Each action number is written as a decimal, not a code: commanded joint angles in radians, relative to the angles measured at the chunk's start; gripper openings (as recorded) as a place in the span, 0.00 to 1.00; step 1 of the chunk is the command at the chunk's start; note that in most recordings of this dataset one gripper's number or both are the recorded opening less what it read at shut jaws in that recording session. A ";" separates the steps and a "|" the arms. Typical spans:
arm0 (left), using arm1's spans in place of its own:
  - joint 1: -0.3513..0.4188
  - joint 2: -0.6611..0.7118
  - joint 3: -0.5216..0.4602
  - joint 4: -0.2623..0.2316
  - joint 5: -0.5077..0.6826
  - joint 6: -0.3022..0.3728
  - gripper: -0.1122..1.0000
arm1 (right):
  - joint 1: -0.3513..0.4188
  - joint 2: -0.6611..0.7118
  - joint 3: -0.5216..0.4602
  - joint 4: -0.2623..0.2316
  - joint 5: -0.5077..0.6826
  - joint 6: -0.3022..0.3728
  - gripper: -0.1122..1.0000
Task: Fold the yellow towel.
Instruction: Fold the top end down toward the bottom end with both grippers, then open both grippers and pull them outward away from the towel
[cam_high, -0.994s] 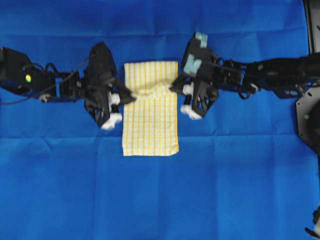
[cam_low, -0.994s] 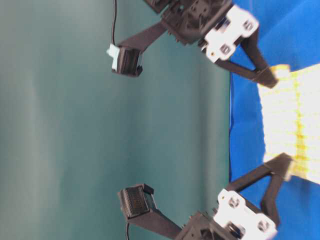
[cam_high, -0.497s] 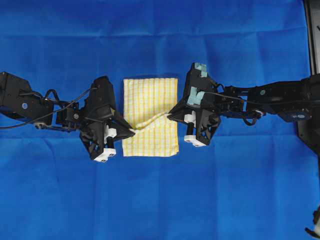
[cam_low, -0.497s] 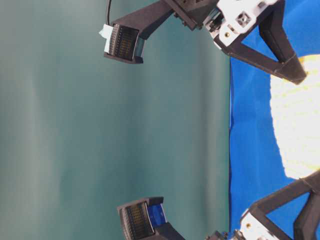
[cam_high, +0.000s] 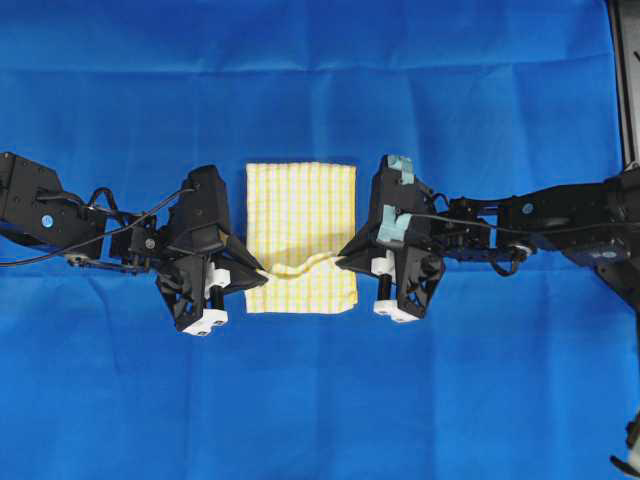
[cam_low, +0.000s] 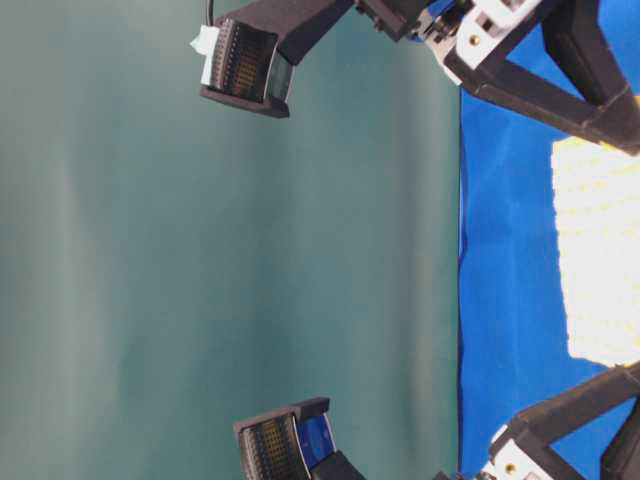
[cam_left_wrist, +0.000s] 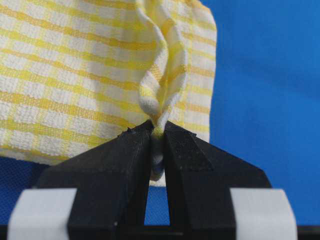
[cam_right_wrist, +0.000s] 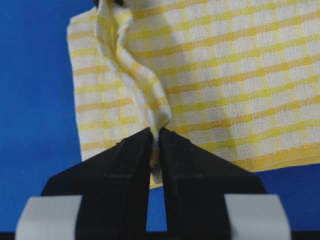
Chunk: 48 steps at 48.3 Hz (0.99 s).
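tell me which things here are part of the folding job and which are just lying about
Part of the job:
- thin yellow-and-white checked rectangular towel
- left hand, shut on the towel's edge
- right hand, shut on the opposite edge

Just there:
- plain blue cloth covering the table

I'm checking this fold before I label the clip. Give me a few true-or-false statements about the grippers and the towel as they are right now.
1. The left gripper is shut on the yellow towel. True.
2. The right gripper is open and clear of the towel. False: its fingers are closed on a pinch of the fabric.
3. The towel lies on a blue cloth. True.
4. The two grippers hold the same side edge of the towel. False: in the overhead view they hold opposite side edges, left and right.
5. The towel is hanging wholly in the air. False: most of it lies flat, and only the held band between the grippers is raised.
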 joint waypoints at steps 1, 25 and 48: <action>-0.003 -0.015 -0.017 0.000 -0.005 0.006 0.14 | 0.003 -0.020 -0.006 0.005 -0.006 -0.002 0.14; 0.011 -0.041 -0.029 0.005 0.078 0.011 0.30 | 0.009 -0.021 -0.015 0.000 0.008 -0.014 0.65; 0.015 -0.413 0.066 0.011 0.206 0.060 0.70 | 0.005 -0.414 0.083 -0.120 0.120 -0.049 0.75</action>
